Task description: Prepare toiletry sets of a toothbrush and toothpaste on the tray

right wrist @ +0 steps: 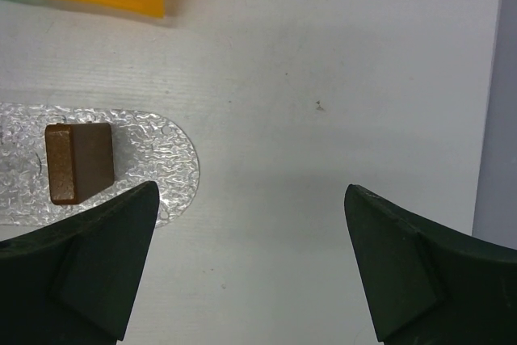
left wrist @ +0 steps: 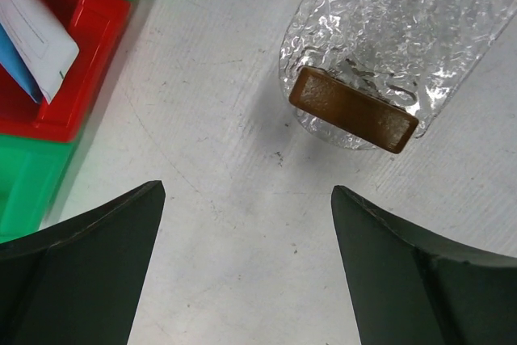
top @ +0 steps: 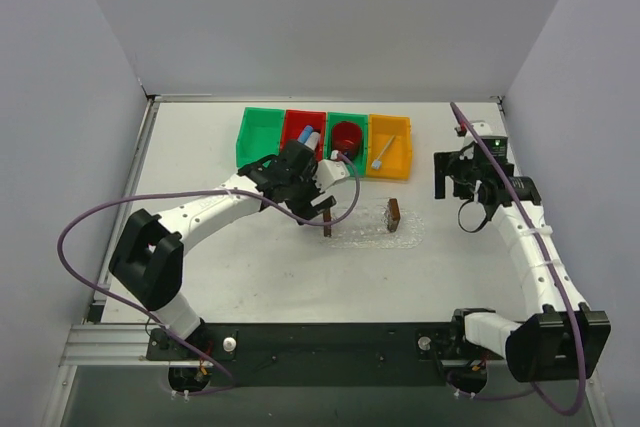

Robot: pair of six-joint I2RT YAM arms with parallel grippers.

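two end effectors are in view, and neither holds anything. the left end effector (left wrist: 246,260) has its fingers spread wide over bare desk (top: 220,267), near the middle of the desk, between the row of bins and the tray (top: 362,225). the right end effector (right wrist: 250,260) is likewise spread wide, with only bare surface between its fingers. it hangs toward the right edge of the desk, apart from the tray.

four bins stand touching in a row along the far edge. from left to right they are a green bin (top: 258,142), a red bin (top: 290,142), a second green bin (top: 333,125) and an orange bin (top: 395,132).

the toothpaste (top: 308,134), one blue tube and one white tube, lies in the red bin. the left wrist view shows the white tube lying over the blue one. the toothbrush (top: 381,155) lies in the orange bin, the bin nearest the right edge. a red cup (top: 347,134) stands in the second green bin.

the tray lies near the middle of the desk, just on the near side of the bins, its long axis running left to right. a brown left block (left wrist: 353,111) and a brown right block (right wrist: 77,161) stand at its short ends. the clear surface around the blocks is bubbly with rounded ends. whether that is the tray itself or a separate mat under it cannot be told.
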